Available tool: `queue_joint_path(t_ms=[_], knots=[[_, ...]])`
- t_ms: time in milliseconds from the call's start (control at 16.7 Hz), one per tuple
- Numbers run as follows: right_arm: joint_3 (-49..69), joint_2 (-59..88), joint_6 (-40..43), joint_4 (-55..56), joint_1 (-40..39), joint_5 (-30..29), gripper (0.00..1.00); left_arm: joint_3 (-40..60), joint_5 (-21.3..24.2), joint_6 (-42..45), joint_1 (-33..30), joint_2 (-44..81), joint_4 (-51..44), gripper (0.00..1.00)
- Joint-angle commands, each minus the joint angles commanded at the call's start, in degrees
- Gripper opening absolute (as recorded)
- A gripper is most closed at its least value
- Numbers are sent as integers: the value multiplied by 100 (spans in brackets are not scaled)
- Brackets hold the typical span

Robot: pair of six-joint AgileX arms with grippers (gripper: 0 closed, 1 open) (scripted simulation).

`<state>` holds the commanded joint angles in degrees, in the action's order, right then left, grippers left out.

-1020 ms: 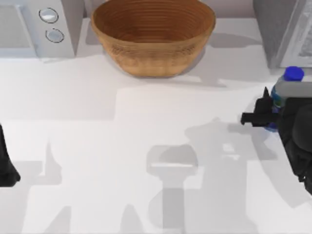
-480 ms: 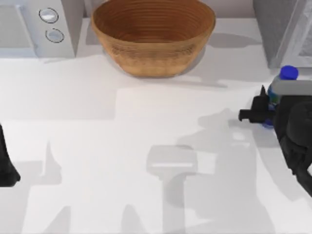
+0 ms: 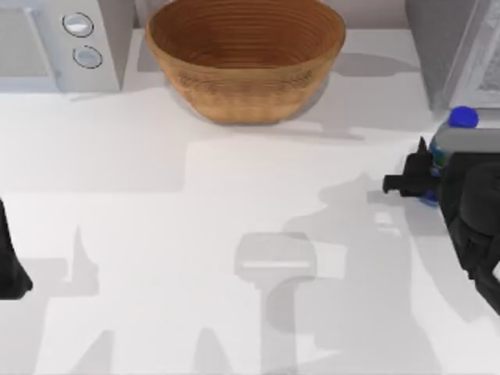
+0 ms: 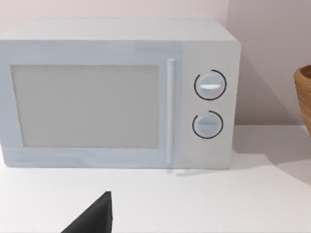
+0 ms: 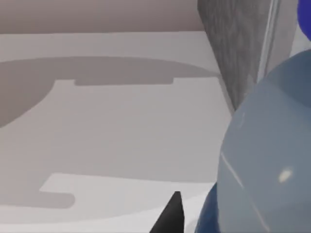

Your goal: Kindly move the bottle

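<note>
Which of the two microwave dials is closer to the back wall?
The upper dial on the microwave, at the table's back left corner; the lower dial sits nearer the table's front.

Table layout seen from above

The microwave [image 3: 58, 43] stood at the table's [image 3: 234, 219] back left, the wicker bowl [image 3: 245, 56] just right of it at back centre, and a grey box [image 3: 457, 47] at the back right. The bottle [image 3: 457, 129] stood before that box at the right edge, the right tool [image 3: 422, 176] against it. The left arm [image 3: 9, 262] sat at the left edge.
</note>
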<state>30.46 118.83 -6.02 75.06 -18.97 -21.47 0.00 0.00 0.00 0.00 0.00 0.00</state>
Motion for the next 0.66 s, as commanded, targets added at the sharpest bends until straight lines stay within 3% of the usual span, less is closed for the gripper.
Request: queue_joint_path(t_ms=[300, 660], knots=[[0, 0, 0, 0, 0, 0, 98, 0, 0, 0, 0, 0, 0, 100], [0, 0, 0, 0, 0, 0, 100, 0, 0, 0, 0, 0, 0, 100]])
